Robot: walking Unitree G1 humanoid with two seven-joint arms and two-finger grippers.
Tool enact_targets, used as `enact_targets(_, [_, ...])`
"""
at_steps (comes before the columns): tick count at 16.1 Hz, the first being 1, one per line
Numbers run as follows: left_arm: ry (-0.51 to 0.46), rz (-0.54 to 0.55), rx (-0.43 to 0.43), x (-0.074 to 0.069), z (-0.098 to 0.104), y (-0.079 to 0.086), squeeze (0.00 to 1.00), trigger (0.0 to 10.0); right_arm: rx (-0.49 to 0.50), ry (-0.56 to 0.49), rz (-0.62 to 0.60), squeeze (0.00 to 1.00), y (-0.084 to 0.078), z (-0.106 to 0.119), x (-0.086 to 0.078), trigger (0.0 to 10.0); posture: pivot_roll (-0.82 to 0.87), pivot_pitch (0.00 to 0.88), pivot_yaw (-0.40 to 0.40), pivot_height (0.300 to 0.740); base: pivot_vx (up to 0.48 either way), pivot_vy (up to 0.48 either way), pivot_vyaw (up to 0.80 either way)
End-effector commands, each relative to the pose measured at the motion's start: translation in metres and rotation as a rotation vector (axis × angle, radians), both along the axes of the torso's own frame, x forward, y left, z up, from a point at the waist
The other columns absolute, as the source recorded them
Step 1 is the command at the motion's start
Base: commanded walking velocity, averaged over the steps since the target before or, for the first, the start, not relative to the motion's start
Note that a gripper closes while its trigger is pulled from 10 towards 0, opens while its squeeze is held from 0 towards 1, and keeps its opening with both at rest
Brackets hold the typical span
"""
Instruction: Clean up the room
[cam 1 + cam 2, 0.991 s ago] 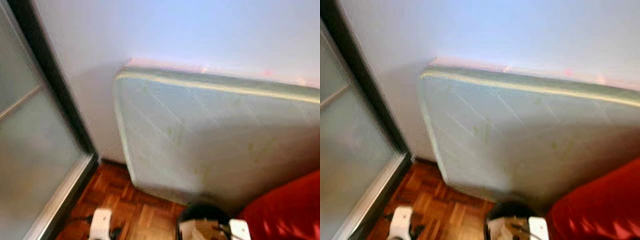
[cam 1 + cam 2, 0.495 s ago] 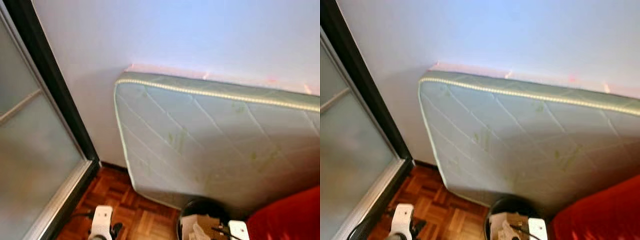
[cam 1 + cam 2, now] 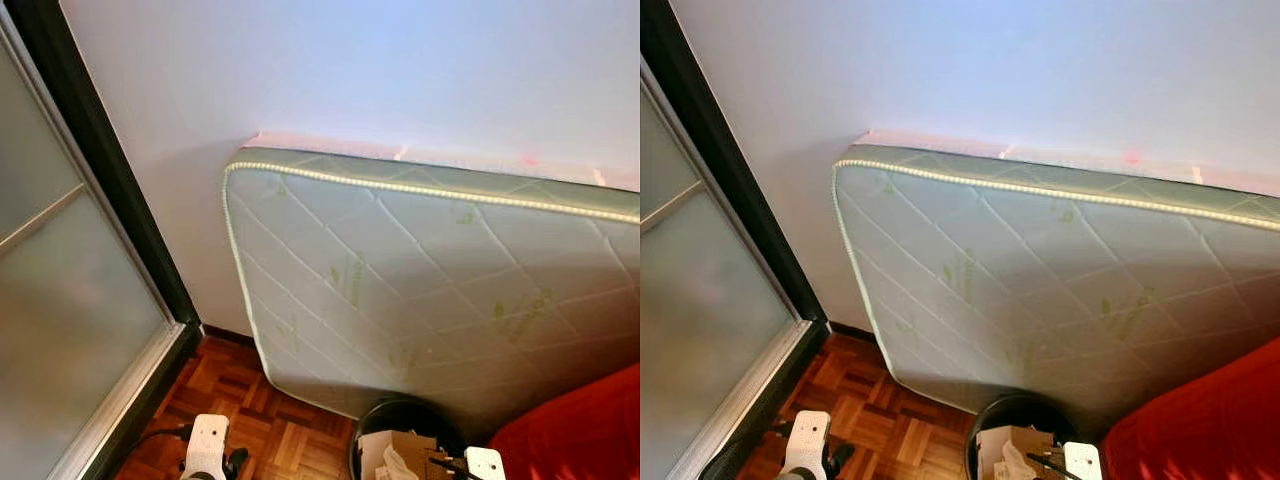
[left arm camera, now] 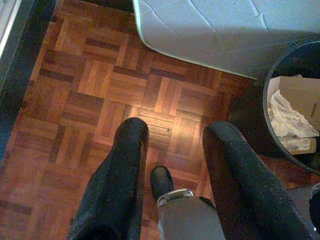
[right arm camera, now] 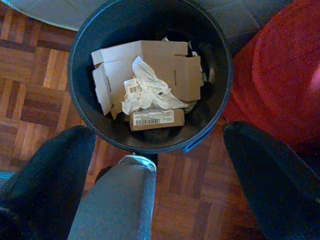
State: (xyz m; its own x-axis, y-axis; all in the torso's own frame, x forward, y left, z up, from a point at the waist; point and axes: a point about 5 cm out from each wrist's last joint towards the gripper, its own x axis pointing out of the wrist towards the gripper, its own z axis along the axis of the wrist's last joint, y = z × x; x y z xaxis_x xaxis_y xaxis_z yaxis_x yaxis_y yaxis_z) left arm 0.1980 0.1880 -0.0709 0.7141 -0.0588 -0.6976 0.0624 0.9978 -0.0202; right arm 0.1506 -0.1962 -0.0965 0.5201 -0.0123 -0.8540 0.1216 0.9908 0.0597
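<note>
Hovering over bare parquet floor (image 4: 75, 95) at lower left, the left gripper (image 4: 172, 150) is spread and empty. The right gripper (image 5: 155, 150) — also spread — hangs above the black bin (image 5: 80, 35) of cardboard (image 5: 165, 60); turn away to look for litter.

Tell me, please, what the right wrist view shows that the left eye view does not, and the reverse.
The right wrist view looks straight down into the black bin: crumpled white paper and a barcoded box on flattened cardboard, framed by the open right end effector. The left eye view adds the white wall and the frosted sliding door. Both share the bin, the parquet floor, the red fabric and the leaning mattress.
</note>
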Motion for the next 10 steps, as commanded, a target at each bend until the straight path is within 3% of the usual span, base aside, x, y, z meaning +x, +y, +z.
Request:
enact_targets(1, [0.022,-0.027,0.011,-0.0041,-0.0025,-0.0004,0.00,10.0,0.006,-0.001,-0.016,0.00,0.0011,-0.0003,-0.0004,10.0,0.07,0.000,0.008,0.740,0.000,0.000,0.00])
enact_targets(10, [0.039,-0.017,0.015,-0.0086,-0.0051,0.0003,0.00,10.0,0.031,-0.009,-0.012,0.00,0.0022,0.0003,0.0010,10.0,0.07,0.000,0.006,0.740,0.000,0.000,0.00])
